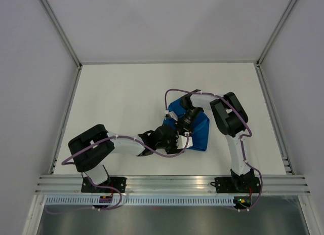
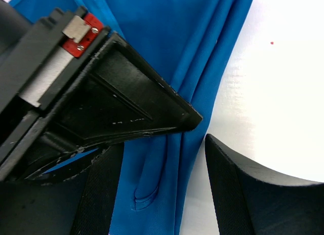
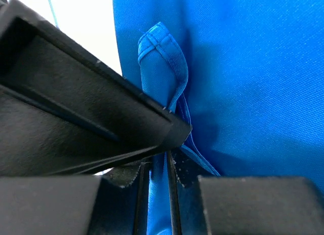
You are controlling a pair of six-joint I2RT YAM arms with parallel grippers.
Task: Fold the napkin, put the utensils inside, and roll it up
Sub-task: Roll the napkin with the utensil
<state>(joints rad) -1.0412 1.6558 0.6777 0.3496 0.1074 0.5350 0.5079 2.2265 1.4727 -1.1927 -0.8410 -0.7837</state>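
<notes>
The blue napkin (image 1: 201, 132) lies bunched in folds on the white table (image 1: 121, 98), right of centre, and both grippers meet over its left part. My right gripper (image 3: 159, 166) is shut on a thin pleat of the napkin (image 3: 253, 68); a hemmed corner loops up just beyond its fingers. My left gripper (image 2: 159, 149) is open, one finger (image 2: 96, 194) over the cloth and the other on bare table, straddling the napkin's (image 2: 197, 37) folded edge. The right gripper's black body (image 2: 101, 103) crosses just above. The utensils are hidden or out of view.
An aluminium rail (image 1: 172, 183) runs along the near edge, carrying both arm bases. Grey walls and frame posts (image 1: 66, 116) close in the table's left, back and right sides. Purple cables (image 1: 174, 92) loop off both arms above the napkin.
</notes>
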